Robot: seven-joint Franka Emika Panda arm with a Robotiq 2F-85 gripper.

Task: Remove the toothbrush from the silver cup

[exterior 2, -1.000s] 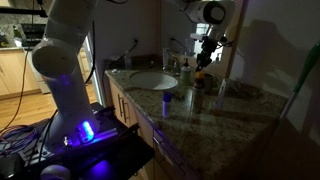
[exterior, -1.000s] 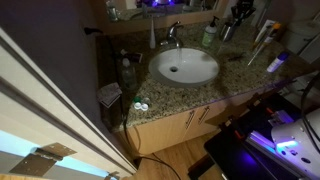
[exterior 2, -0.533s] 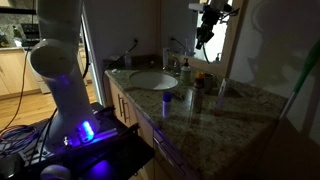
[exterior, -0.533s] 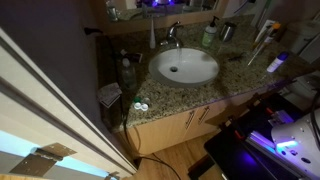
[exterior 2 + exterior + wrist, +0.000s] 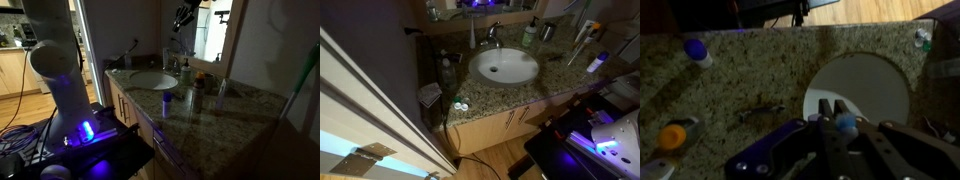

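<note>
The silver cup [image 5: 548, 32] stands upright at the back of the granite counter, right of the faucet. In the wrist view a small shiny object [image 5: 760, 113] on the counter is a contact lens case. My gripper [image 5: 184, 16] is high above the counter near the mirror, over the sink side. In the wrist view the fingers [image 5: 832, 108] are shut on the toothbrush, whose blue bristle head [image 5: 845, 125] shows between them. The gripper is out of view in the overhead exterior view.
A white sink [image 5: 505, 67] with a faucet [image 5: 492, 35] sits mid-counter. A pale bottle with a black top [image 5: 529, 35] stands beside the cup. A blue-capped item [image 5: 695, 48] and an orange item [image 5: 673, 135] lie on the counter. A white stick-like item [image 5: 582, 42] leans at the back.
My gripper has risen well above the cup and moved toward the sink. It has left the overhead exterior view.
</note>
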